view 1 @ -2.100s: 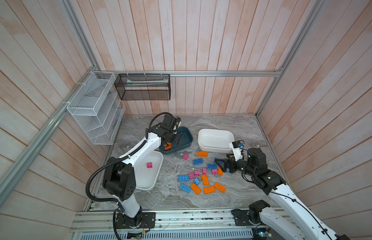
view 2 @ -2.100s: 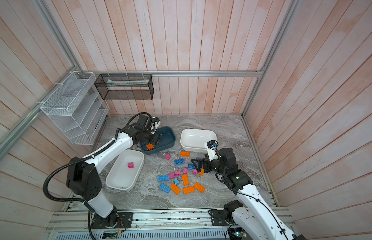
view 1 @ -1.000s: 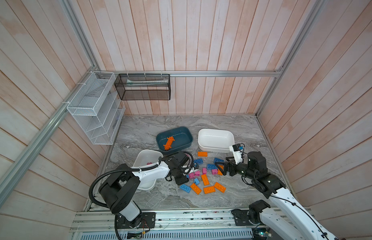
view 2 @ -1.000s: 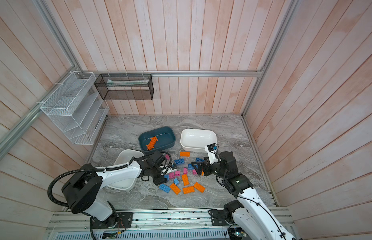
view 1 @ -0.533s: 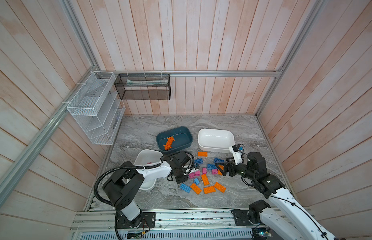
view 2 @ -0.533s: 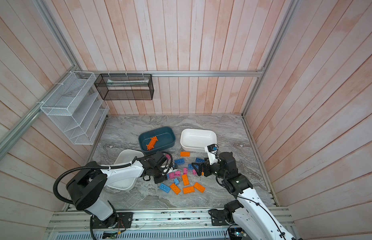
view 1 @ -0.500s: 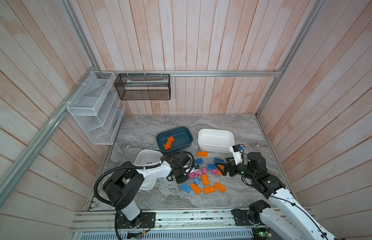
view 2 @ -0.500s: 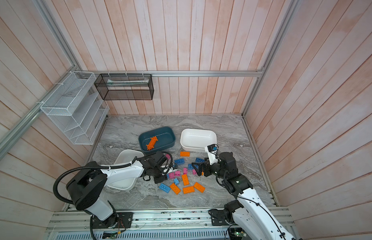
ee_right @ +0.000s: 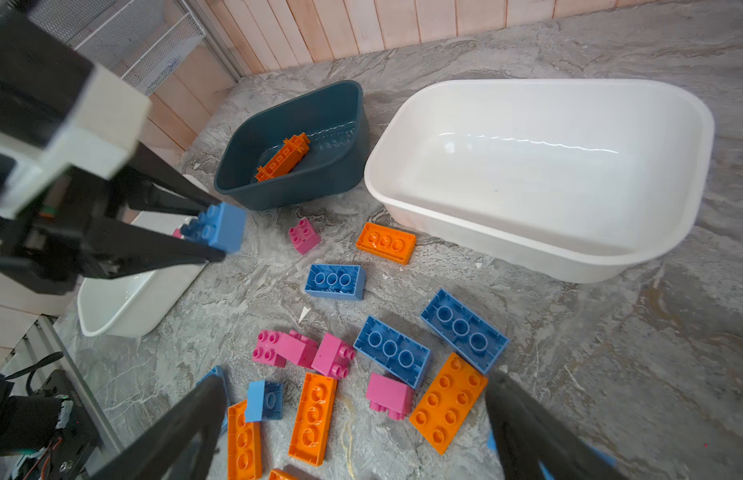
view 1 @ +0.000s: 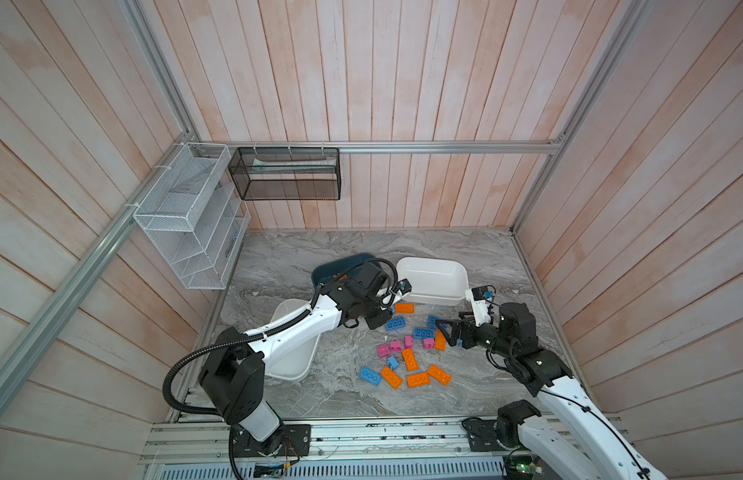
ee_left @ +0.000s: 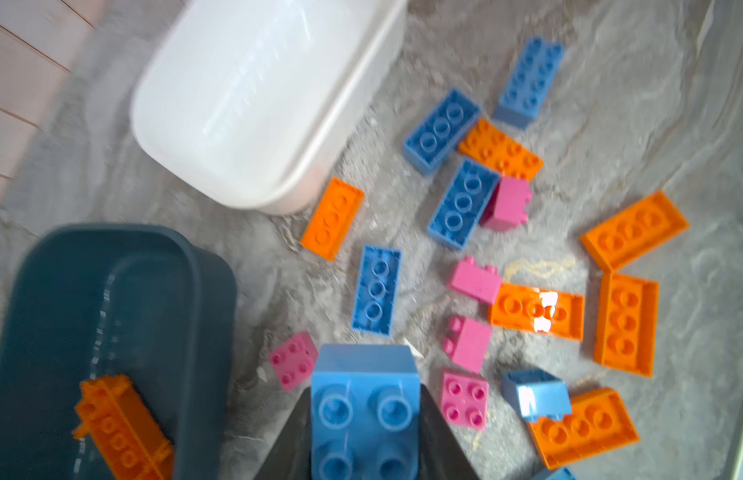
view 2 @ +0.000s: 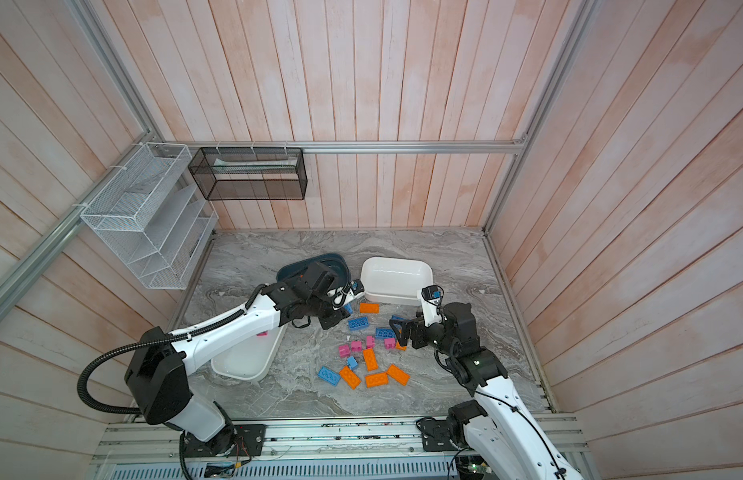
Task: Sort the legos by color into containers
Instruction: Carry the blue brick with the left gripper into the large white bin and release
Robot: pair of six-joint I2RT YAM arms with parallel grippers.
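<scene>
My left gripper is shut on a long blue lego and holds it off the table, in front of the dark teal container. That container holds a long spiky orange piece. In both top views the left arm hides most of the teal container. Orange, blue and pink legos lie scattered on the marble. An empty white container stands at the back right. Another white container, partly under the left arm, holds a pink brick. My right gripper stands open, well above the scattered bricks, its fingers apart.
A white wire-mesh rack hangs on the left wall and a black wire-mesh basket on the back wall. Wooden walls close in the marble table on three sides. Bare marble lies behind the containers and to the right of the pile.
My left gripper has shut on the long blue lego and risen with it from the pile toward the teal container. The right arm has stayed still.
</scene>
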